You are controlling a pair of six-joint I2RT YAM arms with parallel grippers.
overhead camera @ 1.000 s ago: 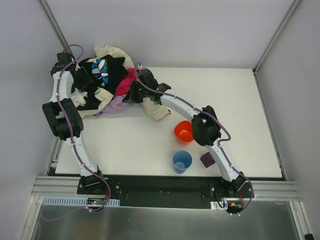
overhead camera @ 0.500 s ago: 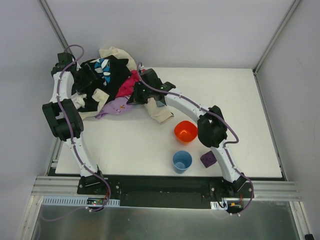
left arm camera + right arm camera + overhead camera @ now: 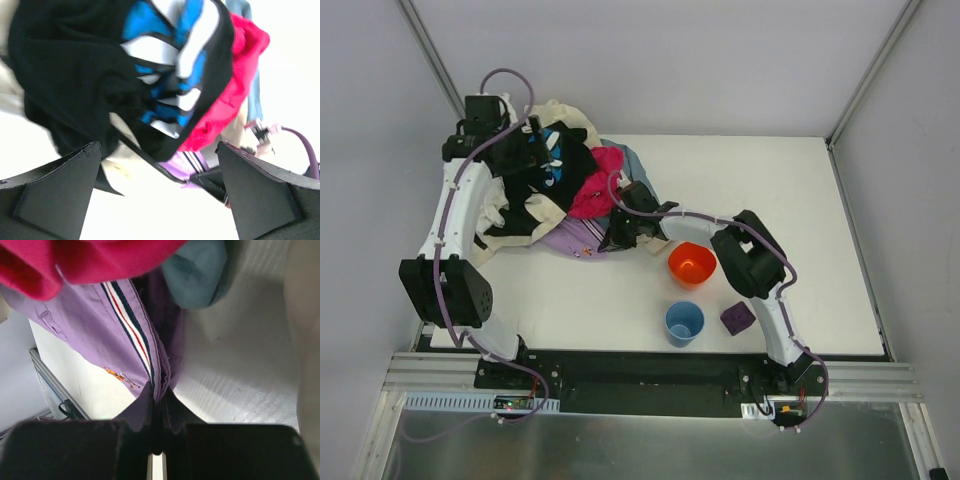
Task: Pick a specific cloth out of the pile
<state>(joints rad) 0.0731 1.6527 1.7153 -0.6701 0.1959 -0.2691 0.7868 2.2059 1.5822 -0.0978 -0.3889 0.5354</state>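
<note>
My right tool (image 3: 156, 426) is clamped on the lavender cloth (image 3: 95, 330), which runs ahead of it under the pile (image 3: 75, 260). Left tool (image 3: 157, 150) is spread wide, pile right in front.

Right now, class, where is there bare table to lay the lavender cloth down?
Bare: the table's right half, past the orange bowl; also the near-left strip between pile and blue cup. Crowded: far-left corner, plus around bowl, cup, purple block.
</note>
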